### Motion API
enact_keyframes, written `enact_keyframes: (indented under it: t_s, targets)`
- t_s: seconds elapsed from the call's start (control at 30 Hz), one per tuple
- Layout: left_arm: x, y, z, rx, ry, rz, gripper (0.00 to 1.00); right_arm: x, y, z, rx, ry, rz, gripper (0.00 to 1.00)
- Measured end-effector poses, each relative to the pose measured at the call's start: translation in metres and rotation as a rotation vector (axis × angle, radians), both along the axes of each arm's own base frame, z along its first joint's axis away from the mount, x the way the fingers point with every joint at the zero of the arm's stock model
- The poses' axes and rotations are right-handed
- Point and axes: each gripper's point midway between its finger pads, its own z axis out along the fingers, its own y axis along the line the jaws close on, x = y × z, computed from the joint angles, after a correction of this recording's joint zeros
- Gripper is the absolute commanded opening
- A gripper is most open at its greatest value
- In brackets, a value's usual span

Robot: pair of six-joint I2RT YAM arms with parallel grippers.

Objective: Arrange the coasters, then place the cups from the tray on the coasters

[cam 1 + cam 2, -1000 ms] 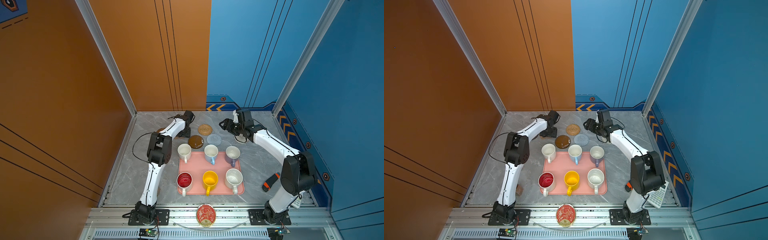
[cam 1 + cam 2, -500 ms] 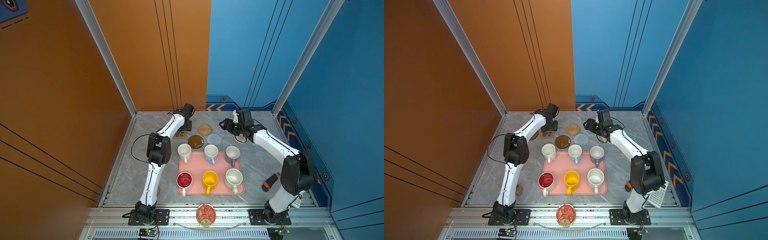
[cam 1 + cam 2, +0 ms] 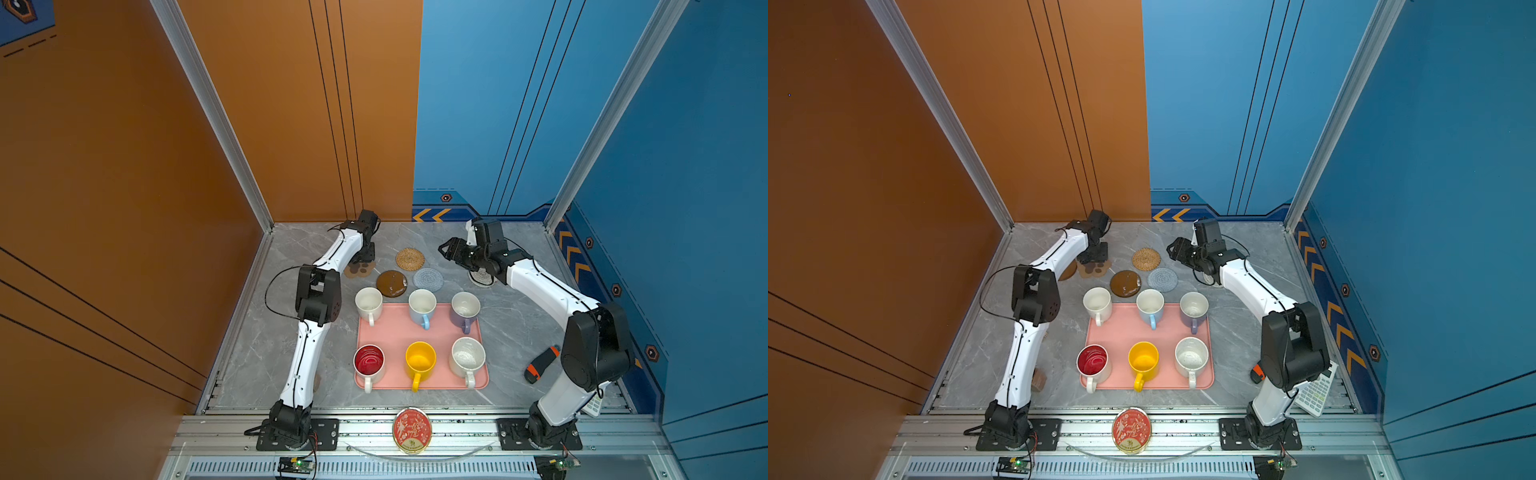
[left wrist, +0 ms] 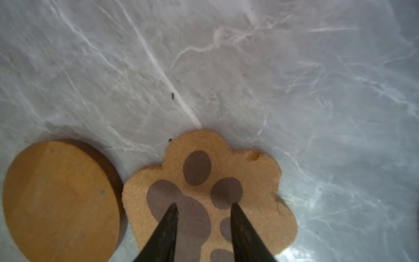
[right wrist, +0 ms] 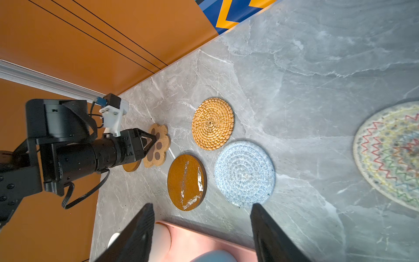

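Left tool (image 4: 204,204) at tan paw-print coaster (image 4: 256,172)

Lab robot booth: panel walls (image 3: 124,166), aluminium rail (image 3: 469,426)

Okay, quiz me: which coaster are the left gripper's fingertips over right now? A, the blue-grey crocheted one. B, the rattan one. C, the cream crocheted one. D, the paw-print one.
D: in the left wrist view the left gripper points its two fingertips down over the paw-print coaster, with a brown disc lying beside it.
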Motion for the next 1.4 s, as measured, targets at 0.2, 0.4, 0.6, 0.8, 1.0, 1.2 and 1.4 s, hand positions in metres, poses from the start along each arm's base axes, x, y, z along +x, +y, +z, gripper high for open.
enact_keyframes:
  t_s: [0.2, 0.4, 0.6, 0.8, 1.0, 1.2, 1.4]
  targets:
    - [-0.003, 0.000, -0.006, -0.006, 0.002, 0.008, 0.22, 0.000, 0.001, 0.000, 0.001, 0.000, 0.002, 0.65]
    - [-0.012, -0.004, -0.008, -0.011, -0.006, 0.010, 0.10, 0.002, 0.005, 0.001, 0.005, 0.009, 0.024, 0.63]
    - [-0.017, -0.003, -0.009, -0.016, -0.020, 0.019, 0.09, 0.016, 0.017, -0.008, -0.036, 0.033, 0.063, 0.62]
    - [-0.023, -0.005, -0.008, -0.019, -0.017, 0.024, 0.09, 0.030, 0.028, -0.024, -0.112, 0.094, 0.123, 0.54]
    - [-0.032, -0.007, -0.008, -0.010, 0.003, 0.021, 0.09, 0.045, 0.037, -0.042, -0.201, 0.140, 0.192, 0.30]
    - [-0.044, -0.009, -0.007, -0.005, 0.037, 0.025, 0.12, 0.051, 0.045, -0.067, -0.279, 0.200, 0.248, 0.04]
    - [-0.049, -0.014, -0.001, 0.002, 0.055, 0.011, 0.18, 0.049, 0.048, -0.098, -0.337, 0.282, 0.286, 0.00]
